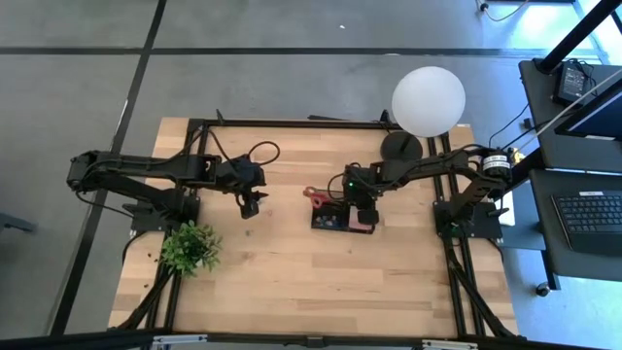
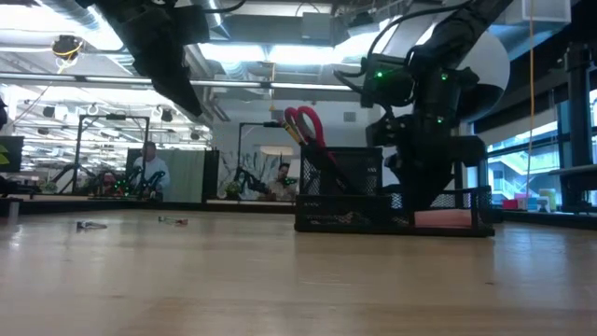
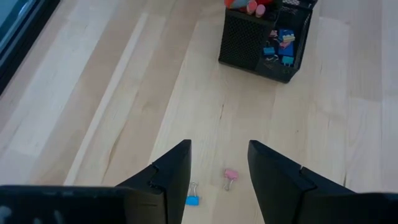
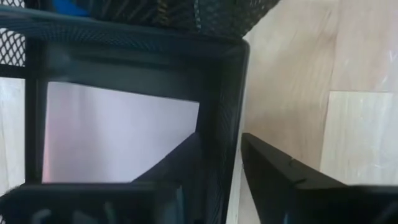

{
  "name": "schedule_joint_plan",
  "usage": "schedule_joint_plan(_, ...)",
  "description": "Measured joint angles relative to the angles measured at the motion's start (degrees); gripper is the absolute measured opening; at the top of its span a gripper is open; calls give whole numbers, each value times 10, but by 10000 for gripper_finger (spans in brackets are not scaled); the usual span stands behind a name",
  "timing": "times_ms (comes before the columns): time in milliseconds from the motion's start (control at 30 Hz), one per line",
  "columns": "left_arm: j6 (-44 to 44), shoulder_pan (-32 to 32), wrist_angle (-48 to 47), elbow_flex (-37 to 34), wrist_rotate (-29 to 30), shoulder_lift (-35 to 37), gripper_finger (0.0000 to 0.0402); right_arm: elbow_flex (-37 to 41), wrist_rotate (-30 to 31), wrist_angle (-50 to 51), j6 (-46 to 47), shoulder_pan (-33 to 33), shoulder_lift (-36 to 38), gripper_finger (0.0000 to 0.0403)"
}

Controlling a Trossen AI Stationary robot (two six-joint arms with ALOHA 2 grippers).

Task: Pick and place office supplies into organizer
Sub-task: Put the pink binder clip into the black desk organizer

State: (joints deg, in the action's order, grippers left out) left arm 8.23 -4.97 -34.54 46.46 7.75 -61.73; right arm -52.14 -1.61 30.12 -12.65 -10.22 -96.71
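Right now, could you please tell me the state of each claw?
Left claw: open, empty, above two small clips on the wooden table.
Right claw: astride the black mesh organizer's wall; partly open.

Right end effector (image 1: pixel 364 220) over organizer (image 1: pixel 328 221), left end effector (image 1: pixel 249 206) apart.

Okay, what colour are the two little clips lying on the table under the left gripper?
One blue clip, one pink clip; left wrist view.
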Motion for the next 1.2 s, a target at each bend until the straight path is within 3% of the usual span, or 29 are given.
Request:
schedule_joint_plan(267, 0, 0, 0, 0, 0, 0, 157, -1, -1, -2, 3, 0, 12, 185)
schedule_joint_plan(467, 0, 0, -1, 0, 0, 0, 157, -2, -1, 6, 17, 0, 67, 213)
schedule_joint_plan(667, 0, 0, -2, 0, 0, 0, 157, -2, -1, 13, 53, 0, 161, 217)
schedule_joint_plan(967, -43, 0, -2, 0, 20, 0, 157, 4, -2, -91, 78, -5, 322, 217)
schedule_joint_plan(1200, -70, 2, -16, 0, 20, -14, 157, 122, -2, -198, 110, -39, 456, 217)
